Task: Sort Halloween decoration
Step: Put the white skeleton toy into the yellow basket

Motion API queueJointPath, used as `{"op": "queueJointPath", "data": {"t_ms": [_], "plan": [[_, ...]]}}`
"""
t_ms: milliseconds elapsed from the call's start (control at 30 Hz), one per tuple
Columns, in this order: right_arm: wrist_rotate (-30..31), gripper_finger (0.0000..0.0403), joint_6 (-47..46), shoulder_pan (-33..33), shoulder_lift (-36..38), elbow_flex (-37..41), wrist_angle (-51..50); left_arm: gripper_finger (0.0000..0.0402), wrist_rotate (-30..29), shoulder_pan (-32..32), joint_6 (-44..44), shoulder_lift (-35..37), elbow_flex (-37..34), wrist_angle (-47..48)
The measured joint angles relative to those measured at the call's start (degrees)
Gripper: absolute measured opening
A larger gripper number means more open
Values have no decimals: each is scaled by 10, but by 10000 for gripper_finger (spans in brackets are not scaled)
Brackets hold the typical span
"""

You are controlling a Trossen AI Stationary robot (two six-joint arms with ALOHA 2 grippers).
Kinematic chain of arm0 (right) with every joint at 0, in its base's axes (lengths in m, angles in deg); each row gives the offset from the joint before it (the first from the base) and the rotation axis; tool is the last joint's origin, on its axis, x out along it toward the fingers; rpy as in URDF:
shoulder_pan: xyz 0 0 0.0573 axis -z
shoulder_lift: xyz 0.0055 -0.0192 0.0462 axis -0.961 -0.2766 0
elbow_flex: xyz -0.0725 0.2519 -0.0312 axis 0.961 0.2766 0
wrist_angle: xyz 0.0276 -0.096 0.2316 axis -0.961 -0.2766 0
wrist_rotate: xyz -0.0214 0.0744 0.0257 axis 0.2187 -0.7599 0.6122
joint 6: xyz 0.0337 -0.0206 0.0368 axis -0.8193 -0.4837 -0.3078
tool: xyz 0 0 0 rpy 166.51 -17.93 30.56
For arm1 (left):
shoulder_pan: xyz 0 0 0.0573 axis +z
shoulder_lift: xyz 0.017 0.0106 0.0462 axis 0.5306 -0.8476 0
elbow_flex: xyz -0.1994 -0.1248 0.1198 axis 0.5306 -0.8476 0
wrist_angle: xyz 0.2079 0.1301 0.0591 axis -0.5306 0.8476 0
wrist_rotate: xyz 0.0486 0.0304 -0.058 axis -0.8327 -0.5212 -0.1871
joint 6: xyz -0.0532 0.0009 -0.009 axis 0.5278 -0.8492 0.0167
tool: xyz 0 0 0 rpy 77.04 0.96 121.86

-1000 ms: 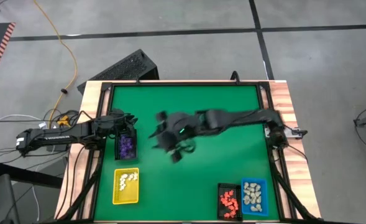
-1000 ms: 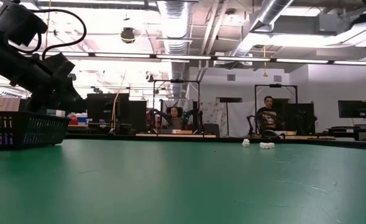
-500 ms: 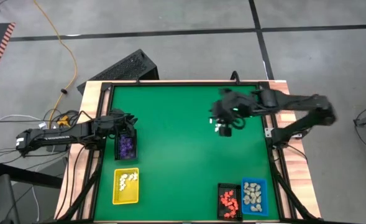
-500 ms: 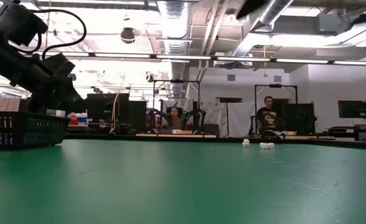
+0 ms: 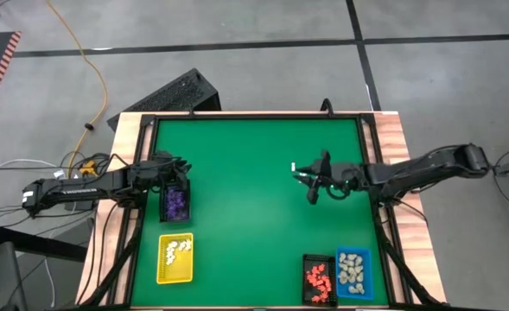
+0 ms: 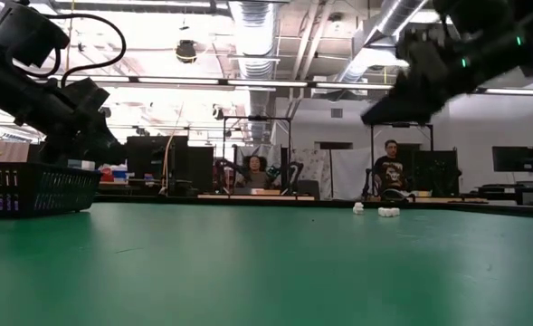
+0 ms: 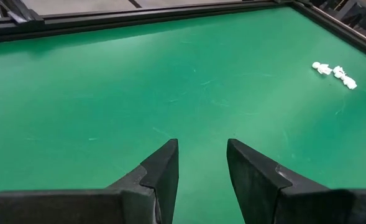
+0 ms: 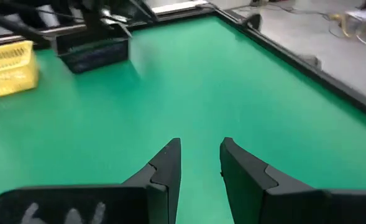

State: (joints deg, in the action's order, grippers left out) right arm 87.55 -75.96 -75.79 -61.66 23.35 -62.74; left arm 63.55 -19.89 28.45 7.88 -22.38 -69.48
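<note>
Right arm swung back from mid-counter toward its own side; right gripper (image 5: 314, 181) now hangs just beside the last loose white figurines (image 5: 295, 167), fingers narrowly parted with nothing between them. Left gripper (image 7: 201, 163) hasn't moved, parked over the black tray of purple figurines (image 5: 175, 203), also narrowly parted and empty. Farther along the counter (image 5: 237, 155), yellow tray (image 5: 174, 257), red figurines (image 5: 317, 278) and blue tray (image 5: 353, 270) look filled, so I'd judge only those white ones remain.
</note>
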Motion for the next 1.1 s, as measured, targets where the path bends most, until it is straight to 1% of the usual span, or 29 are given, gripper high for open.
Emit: {"op": "queueJointPath", "data": {"t_ms": [133, 300, 433, 533, 600, 733, 867, 967, 1100], "plan": [[23, 124, -28, 0, -34, 43, 49, 126, 0, 0, 0, 0, 0, 0], [24, 124, -36, 1, -91, 50, 73, 126, -3, 0, 0, 0, 0, 0], [24, 124, -13, 1, -129, 50, 135, 126, -3, 0, 3, 0, 0, -1], [24, 124, 8, 1, -139, 50, 171, 126, 11, 0, -10, 0, 1, -1], [33, 124, 14, 2, -136, 50, 171, 126, 18, 0, -11, 0, 4, 9], [71, 124, 11, 10, -127, 50, 145, 126, 39, 0, -24, 1, 15, 5], [96, 128, -40, 35, -136, 49, 92, 126, 47, 0, -31, 0, 16, 9], [96, 144, -80, 60, -154, 50, 82, 126, 46, 0, -32, 1, 16, 8], [93, 178, -100, 79, -188, 50, 127, 126, 42, 0, -32, 0, 16, 9]]}}
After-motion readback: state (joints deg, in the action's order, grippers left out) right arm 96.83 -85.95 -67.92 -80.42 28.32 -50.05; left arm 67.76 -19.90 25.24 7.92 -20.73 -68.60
